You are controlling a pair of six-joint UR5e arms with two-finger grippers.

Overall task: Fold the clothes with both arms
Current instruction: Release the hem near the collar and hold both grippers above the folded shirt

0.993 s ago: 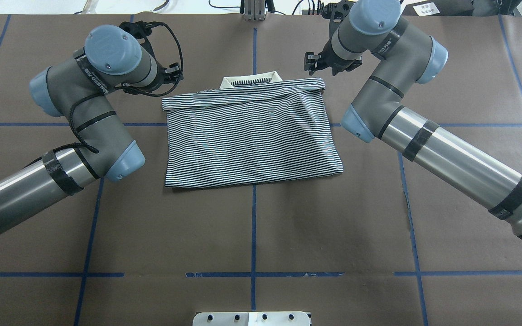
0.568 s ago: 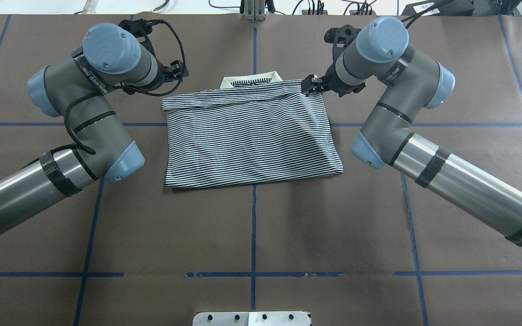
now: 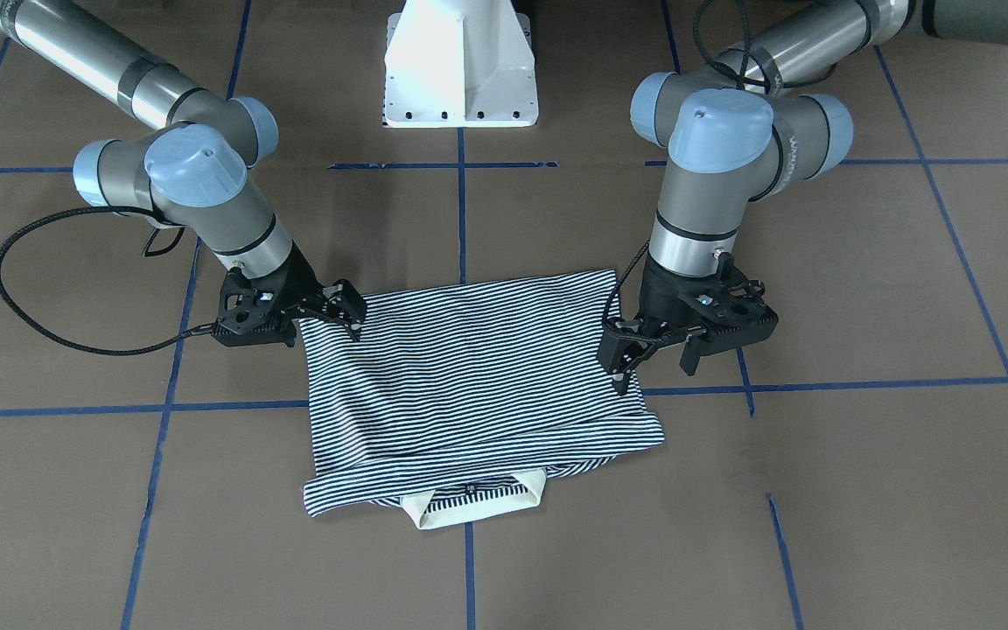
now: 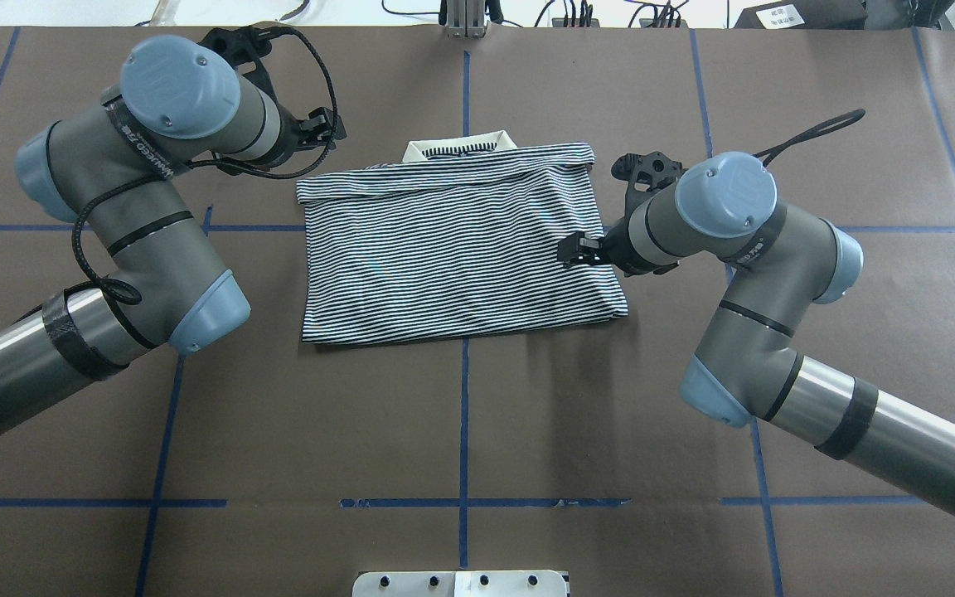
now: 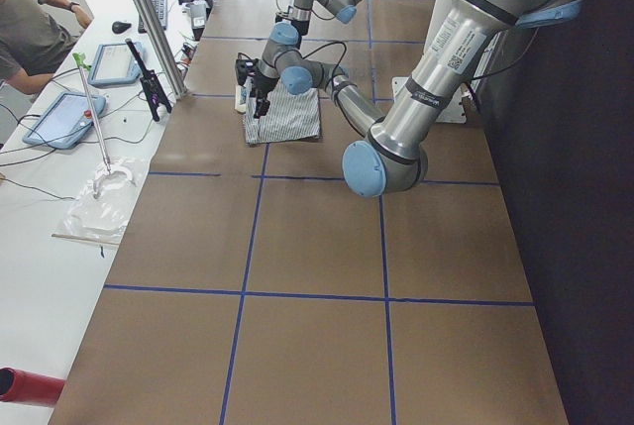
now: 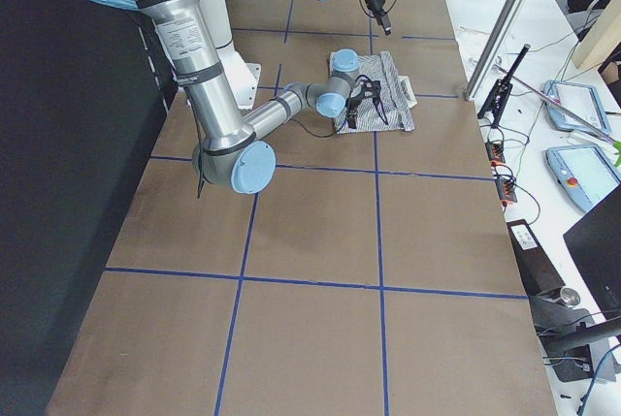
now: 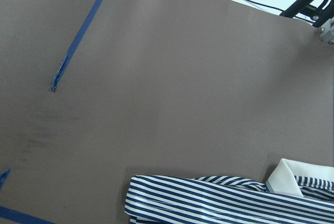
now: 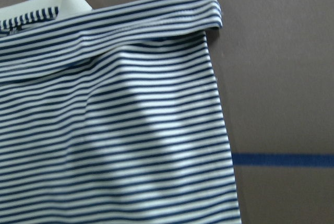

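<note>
The striped polo shirt (image 4: 453, 249) lies folded into a rectangle on the brown table, its cream collar (image 4: 457, 148) poking out at the far edge. My right gripper (image 4: 574, 249) hovers over the shirt's right edge, about halfway along it, and looks open with nothing in it (image 3: 346, 315). Past the far left corner of the shirt (image 3: 478, 367), my left gripper (image 4: 324, 133) hangs open and empty (image 3: 654, 367). The right wrist view shows the shirt's far right corner (image 8: 115, 140). In the left wrist view only a strip of the shirt (image 7: 219, 198) and the collar show.
The white pedestal base (image 3: 460, 79) stands at the robot's side of the table. Blue tape lines (image 4: 463, 414) cross the brown surface. A side bench with tablets (image 5: 59, 118) and a seated person (image 5: 30, 29) runs beyond the table's far edge.
My right gripper has come back from beyond the shirt's far right corner, along its right edge toward the robot. The left arm has risen slightly. The shirt has not moved.
</note>
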